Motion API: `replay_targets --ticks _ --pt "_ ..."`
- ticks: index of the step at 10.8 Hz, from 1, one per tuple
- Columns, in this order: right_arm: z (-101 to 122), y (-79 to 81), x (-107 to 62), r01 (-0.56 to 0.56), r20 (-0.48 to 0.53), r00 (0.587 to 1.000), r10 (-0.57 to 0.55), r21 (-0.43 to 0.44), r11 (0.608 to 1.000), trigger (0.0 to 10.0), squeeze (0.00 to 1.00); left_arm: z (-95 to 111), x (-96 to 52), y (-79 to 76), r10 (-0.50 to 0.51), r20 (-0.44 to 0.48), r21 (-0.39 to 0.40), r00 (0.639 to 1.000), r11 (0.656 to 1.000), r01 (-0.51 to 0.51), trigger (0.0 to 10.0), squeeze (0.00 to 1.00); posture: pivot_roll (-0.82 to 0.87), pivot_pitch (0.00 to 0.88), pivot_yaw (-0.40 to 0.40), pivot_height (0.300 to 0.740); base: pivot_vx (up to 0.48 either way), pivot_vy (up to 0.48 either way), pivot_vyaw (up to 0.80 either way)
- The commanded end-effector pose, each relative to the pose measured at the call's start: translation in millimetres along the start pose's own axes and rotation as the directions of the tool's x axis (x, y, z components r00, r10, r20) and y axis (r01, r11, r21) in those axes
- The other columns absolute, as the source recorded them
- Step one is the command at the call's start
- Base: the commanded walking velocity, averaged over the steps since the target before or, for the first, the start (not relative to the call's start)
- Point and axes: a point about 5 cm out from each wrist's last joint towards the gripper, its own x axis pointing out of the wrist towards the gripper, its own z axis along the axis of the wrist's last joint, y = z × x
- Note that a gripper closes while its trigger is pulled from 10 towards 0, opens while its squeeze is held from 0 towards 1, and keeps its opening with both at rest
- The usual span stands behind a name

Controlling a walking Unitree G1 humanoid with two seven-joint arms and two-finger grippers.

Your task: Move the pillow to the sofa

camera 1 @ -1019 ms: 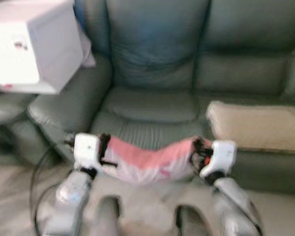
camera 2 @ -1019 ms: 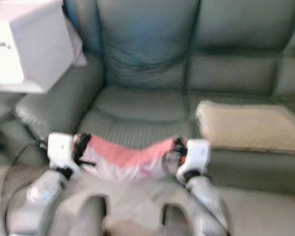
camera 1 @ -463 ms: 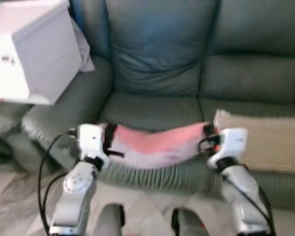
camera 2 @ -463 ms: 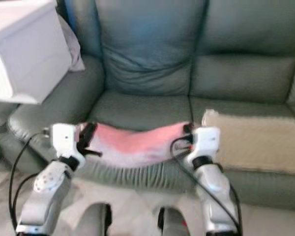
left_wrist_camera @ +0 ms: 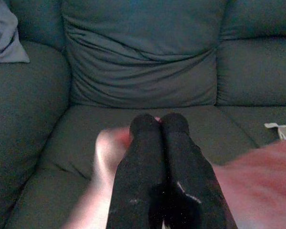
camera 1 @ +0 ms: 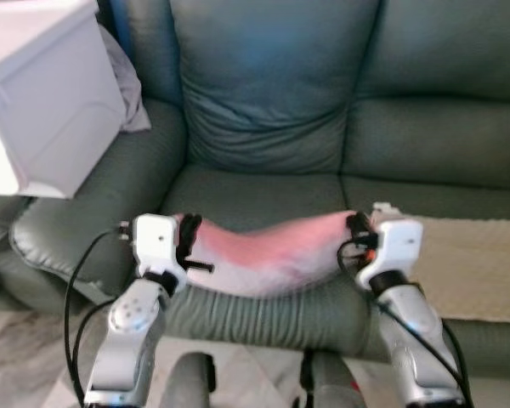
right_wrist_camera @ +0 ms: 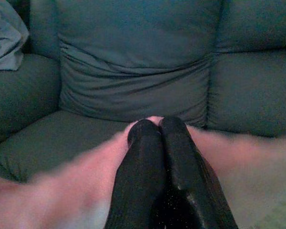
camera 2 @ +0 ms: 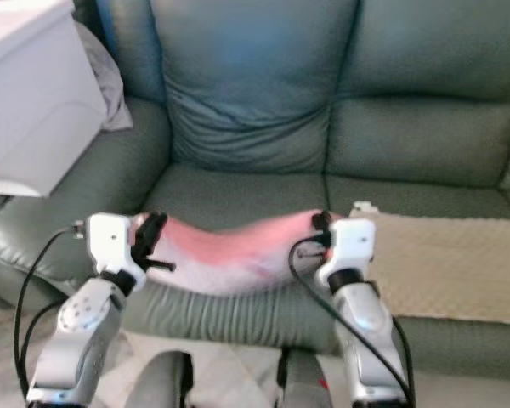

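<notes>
Pillow, pink, sags between both grippers over the sofa's front seat edge; left gripper and right gripper are each pinched closed on an end. Carrying is nearly done: next, lower and release onto the seat. A beige mat covers the seat beside it; a white box stands by the sofa's arm.

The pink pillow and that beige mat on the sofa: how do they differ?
The pillow is pink and puffy; the mat is beige and flat. The pillow sags between the left claw and right claw, over the left seat; the mat lies spread on the next seat. Both look soft.
</notes>
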Motion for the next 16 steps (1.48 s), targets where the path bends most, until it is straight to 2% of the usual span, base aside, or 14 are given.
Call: replay_targets --ticks 1,9,10,12,13,15,16 --pt "2.6 7.1 1.3 -0.025 0.019 1.000 0.025 0.008 1.000 10.0 0.00 3.1 -1.6 6.1 0.018 0.011 0.012 1.000 1.000 -0.018 10.0 0.00 0.06 0.000 0.019 0.645 0.000 0.000 0.00" --pt "2.1 7.0 0.9 -0.024 0.018 1.000 0.024 0.007 1.000 10.0 0.00 2.9 -1.6 6.1 0.019 0.010 0.013 1.000 1.000 -0.019 10.0 0.00 0.06 0.000 0.019 0.645 0.000 0.000 0.00" --pt "27.6 -25.0 66.1 0.026 0.012 1.000 -0.025 -0.065 0.998 10.0 0.00 9.1 99.6 -5.3 0.035 -0.023 0.094 0.999 0.995 -0.033 10.0 0.00 -0.02 0.181 0.025 0.645 0.000 0.000 0.00" --pt "39.4 -28.7 74.0 0.037 0.038 0.999 -0.035 -0.064 0.997 10.0 0.00 27.0 106.9 4.4 0.067 0.014 0.078 0.998 0.995 -0.068 10.0 0.00 -0.01 0.182 0.018 0.645 0.000 0.000 0.00" --pt "35.3 -26.1 68.6 0.034 0.034 0.999 -0.032 -0.052 0.998 10.0 0.00 27.1 102.1 17.6 0.096 0.014 0.078 0.995 0.992 -0.097 10.0 0.00 -0.01 0.183 0.017 0.645 0.000 0.000 0.00" --pt "13.8 -23.2 65.3 0.035 -0.021 0.999 -0.036 -0.032 0.999 10.0 0.00 8.2 102.9 36.7 0.148 -0.045 0.072 0.988 0.987 -0.145 10.0 0.00 -0.01 0.199 0.023 0.645 0.000 0.000 0.00" --pt "13.4 -24.8 66.3 0.042 -0.027 0.999 -0.043 -0.035 0.999 10.0 0.00 6.6 105.3 34.2 0.146 -0.070 0.062 0.987 0.988 -0.142 10.0 0.00 -0.01 0.203 0.026 0.645 0.000 0.000 0.00"
